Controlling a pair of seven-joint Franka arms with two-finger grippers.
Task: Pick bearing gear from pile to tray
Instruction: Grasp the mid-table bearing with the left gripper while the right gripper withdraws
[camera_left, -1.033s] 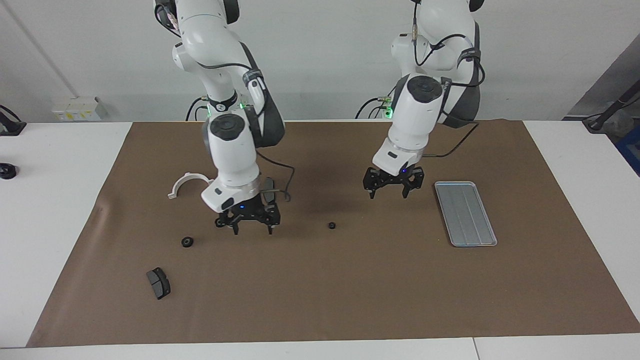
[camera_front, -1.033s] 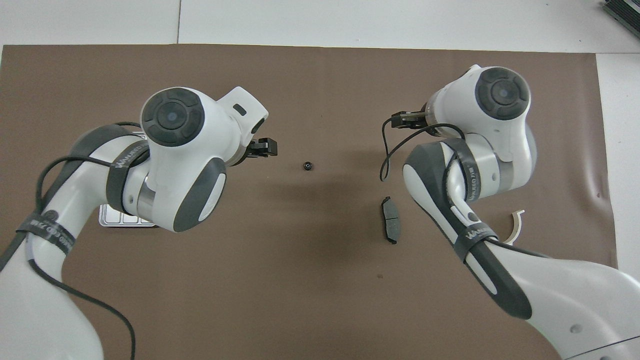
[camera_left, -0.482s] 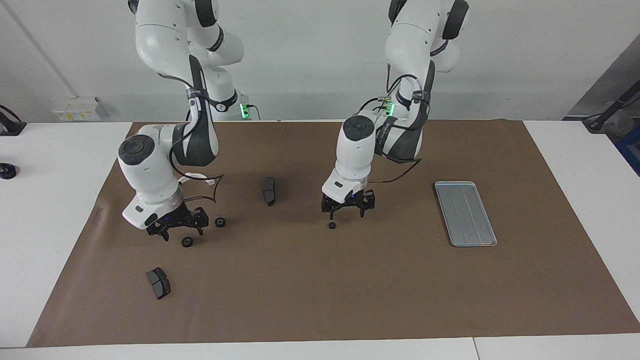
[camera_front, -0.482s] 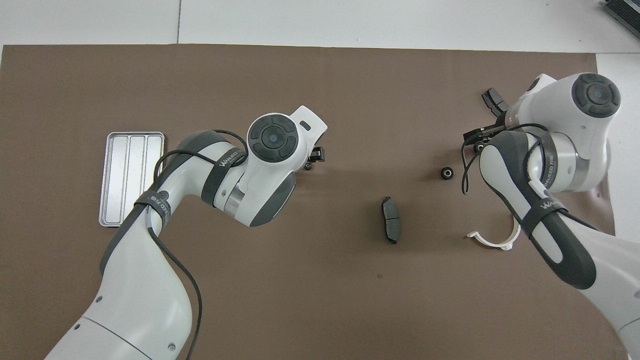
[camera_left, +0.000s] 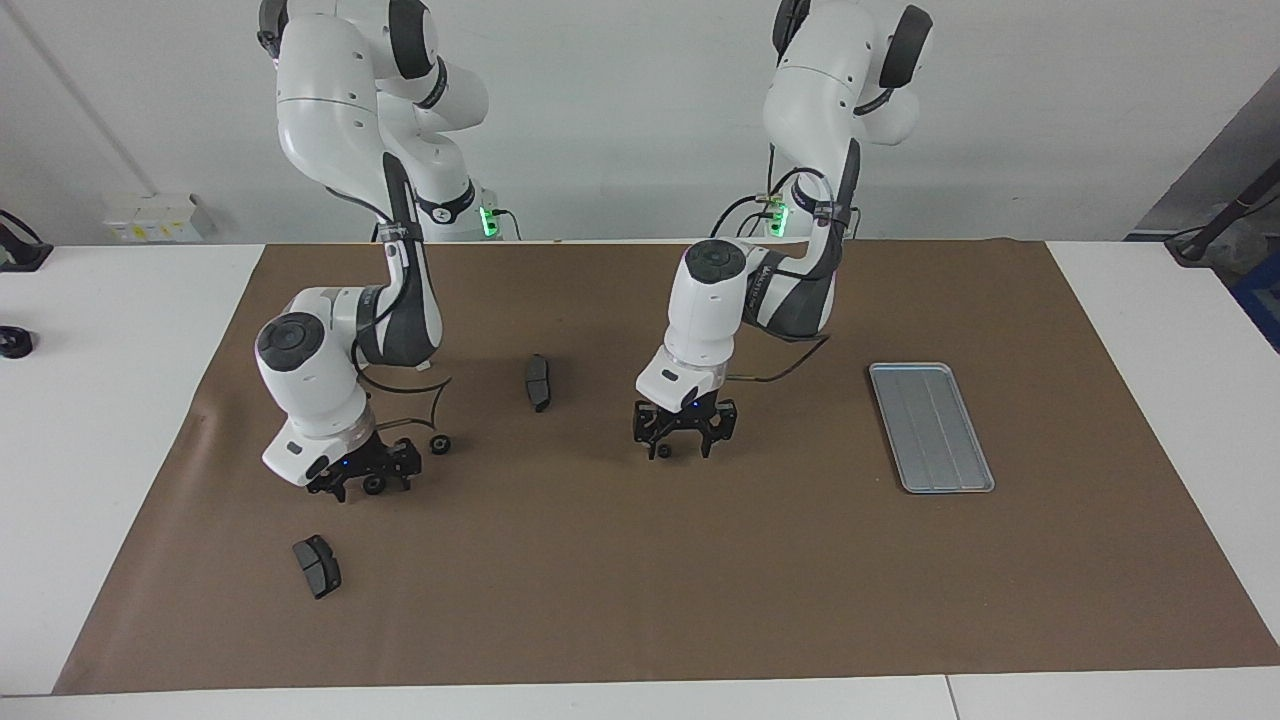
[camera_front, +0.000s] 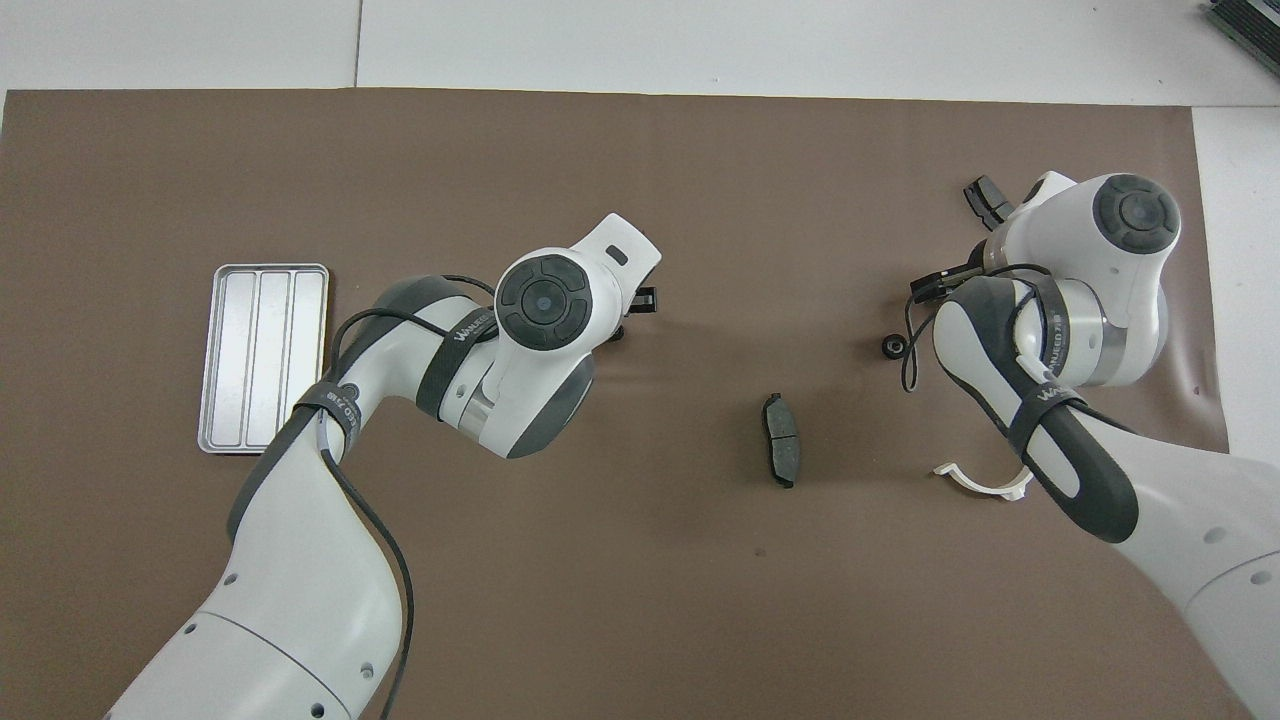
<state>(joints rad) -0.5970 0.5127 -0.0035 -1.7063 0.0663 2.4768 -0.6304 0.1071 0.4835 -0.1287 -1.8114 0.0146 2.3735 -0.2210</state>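
I have my left gripper (camera_left: 680, 447) low over the brown mat (camera_left: 700, 580), claw wide, straddling a tiny black round gear (camera_left: 663, 451). In the facing view the flat silver-grey metal tray (camera_left: 930, 425) lies at its three o'clock, well apart. My right gripper (camera_left: 368, 488) is down too, claw wide around a second black gear (camera_left: 374, 484), with a third gear (camera_left: 440, 445) at its one o'clock
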